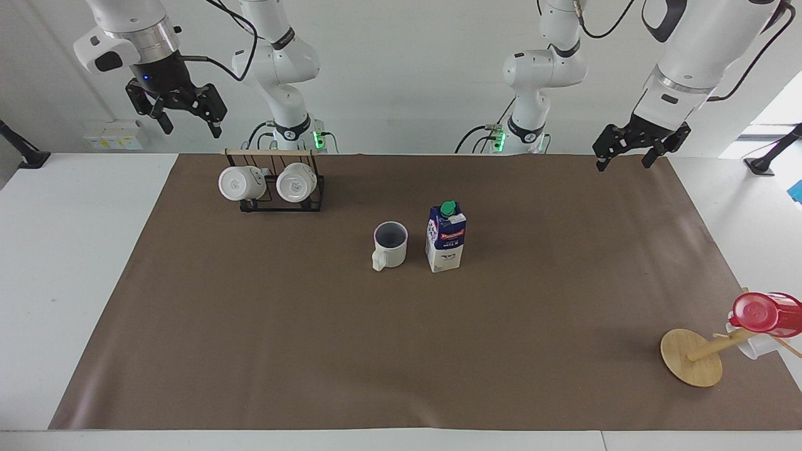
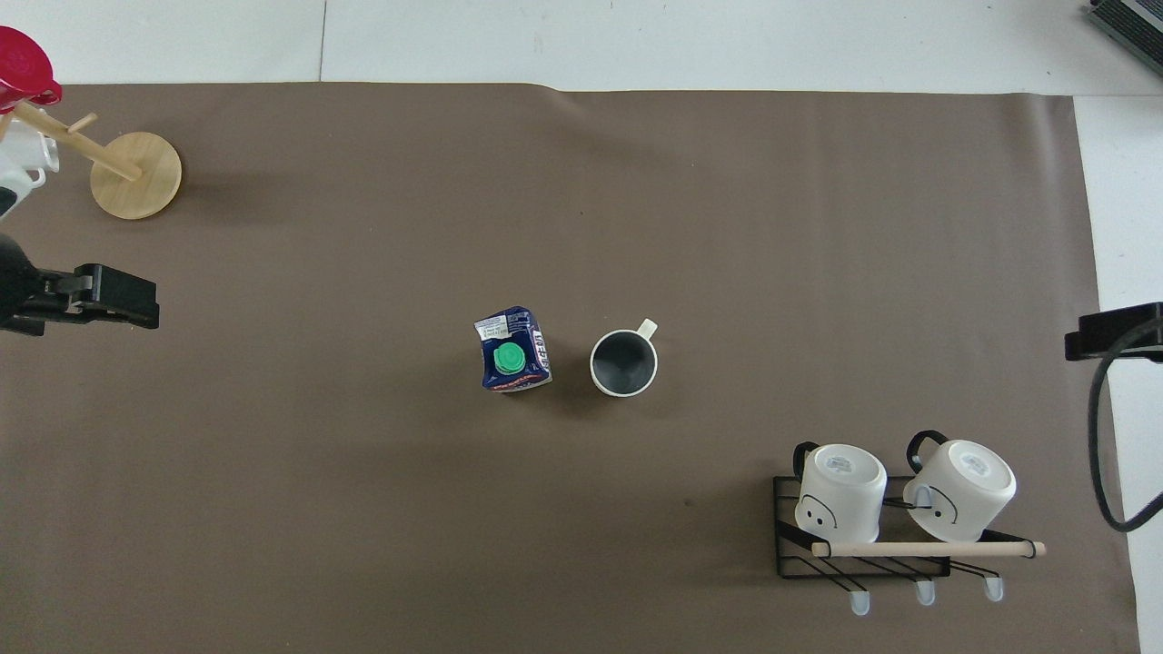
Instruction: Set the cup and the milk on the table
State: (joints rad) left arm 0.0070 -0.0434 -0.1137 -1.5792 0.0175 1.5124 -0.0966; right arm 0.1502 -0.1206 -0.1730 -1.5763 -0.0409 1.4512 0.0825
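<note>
Cup and milk stand upright side by side near the middle of the brown mat that covers the table, close together but not touching, the cup toward the right arm's end and its handle turned away from the robots. We read this as the task's end state: both things rest on the mat, free of any grip, set in open space where nothing crowds them. Our left gripper hangs in the air over the mat's edge at the left arm's end, fingers spread and holding nothing — the forearm slopes down and inward, back toward its base. Our right gripper is raised high, over the white tabletop beside the wire rack, also spread and empty, and this arm waits. The rack holds two white mugs tipped on their sides. At the mat's corner toward the left arm's end, farther from the robots, a wooden stand rises upright with a red mug on it — well apart from the cup and milk.
</note>
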